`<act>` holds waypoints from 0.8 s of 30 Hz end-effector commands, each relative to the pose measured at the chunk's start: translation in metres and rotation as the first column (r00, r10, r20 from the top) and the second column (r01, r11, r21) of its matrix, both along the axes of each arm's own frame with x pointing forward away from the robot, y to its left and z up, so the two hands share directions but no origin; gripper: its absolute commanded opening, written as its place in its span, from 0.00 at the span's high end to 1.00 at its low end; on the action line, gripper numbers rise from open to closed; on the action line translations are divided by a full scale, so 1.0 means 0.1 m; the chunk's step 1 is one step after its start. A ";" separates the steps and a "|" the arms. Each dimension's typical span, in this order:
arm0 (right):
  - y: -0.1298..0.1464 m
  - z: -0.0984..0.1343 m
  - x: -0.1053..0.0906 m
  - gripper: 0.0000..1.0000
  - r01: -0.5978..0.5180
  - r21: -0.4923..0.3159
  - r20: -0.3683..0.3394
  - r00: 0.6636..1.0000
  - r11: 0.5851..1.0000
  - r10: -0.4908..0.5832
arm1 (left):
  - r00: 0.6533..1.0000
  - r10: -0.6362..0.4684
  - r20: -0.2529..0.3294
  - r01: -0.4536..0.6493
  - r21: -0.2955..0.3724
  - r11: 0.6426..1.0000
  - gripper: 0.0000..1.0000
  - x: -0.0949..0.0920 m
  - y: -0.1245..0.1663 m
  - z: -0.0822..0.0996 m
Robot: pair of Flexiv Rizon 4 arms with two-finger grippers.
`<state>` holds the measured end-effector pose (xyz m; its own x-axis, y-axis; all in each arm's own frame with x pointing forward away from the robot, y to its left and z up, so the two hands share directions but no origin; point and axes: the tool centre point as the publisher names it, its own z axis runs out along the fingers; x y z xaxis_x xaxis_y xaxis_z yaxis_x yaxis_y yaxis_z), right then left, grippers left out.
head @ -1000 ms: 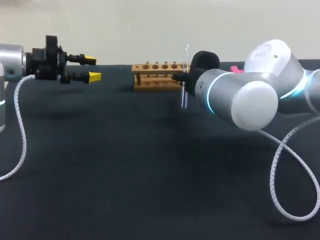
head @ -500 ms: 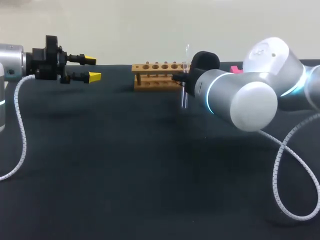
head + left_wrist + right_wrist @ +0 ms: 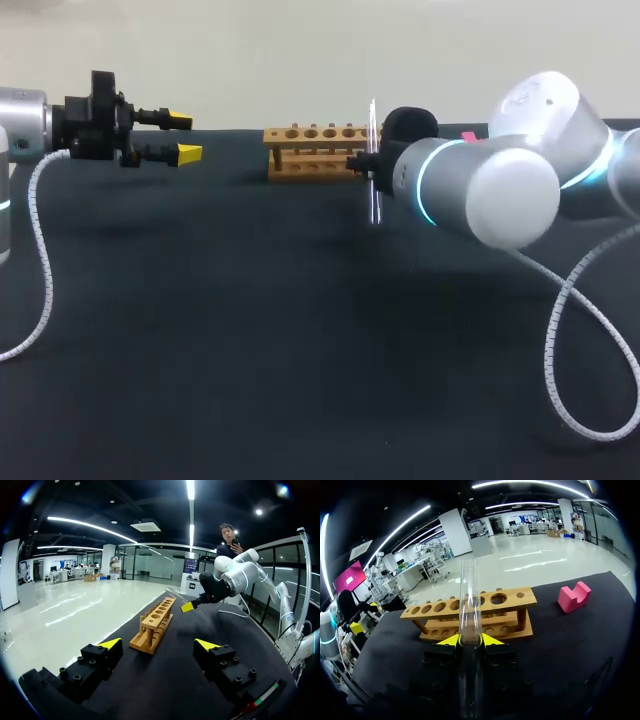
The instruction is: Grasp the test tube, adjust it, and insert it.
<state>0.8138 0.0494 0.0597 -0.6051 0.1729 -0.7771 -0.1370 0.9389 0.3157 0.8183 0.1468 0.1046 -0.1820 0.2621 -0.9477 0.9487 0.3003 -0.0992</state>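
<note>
One left gripper hung spread and empty. One pale wooden rack with holes stood mid-table. One clear glass test tube stood upright near it, pinched by the right gripper. One pink block lay further right.

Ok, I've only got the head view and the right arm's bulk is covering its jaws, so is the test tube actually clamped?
Observer: Yes. In the right wrist view the right jaws are shut on the test tube. Both yellow fingertips press it from two sides, and it stands upright in front of the wooden rack.
Operator: And that pink bit poking out behind the arm?
Observer: That is a pink block with a notch in its top. It lies on the table beyond the rack's end, apart from it.
</note>
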 end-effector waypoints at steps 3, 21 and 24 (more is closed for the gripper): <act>0.05 0.06 -0.02 1.00 0.064 -0.179 -0.115 0.990 0.982 -0.086 | 1.000 0.004 0.005 -0.004 -0.001 1.000 0.00 -0.02 0.00 -0.01; -0.07 0.00 0.03 1.00 0.128 -0.316 -0.158 0.970 0.940 -0.185 | 1.000 0.004 0.005 -0.004 -0.001 1.000 0.00 -0.02 0.00 -0.01; -0.06 -0.02 0.05 1.00 0.125 -0.317 -0.159 0.970 0.940 -0.183 | 1.000 0.004 0.005 -0.004 -0.001 1.000 0.00 -0.02 0.00 -0.01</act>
<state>0.8160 0.0385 0.0583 -0.7212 0.0507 -0.6908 0.0202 0.9984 0.0522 0.8183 0.1468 0.1046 -0.1821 0.2621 -0.9477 0.9487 0.3003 -0.0992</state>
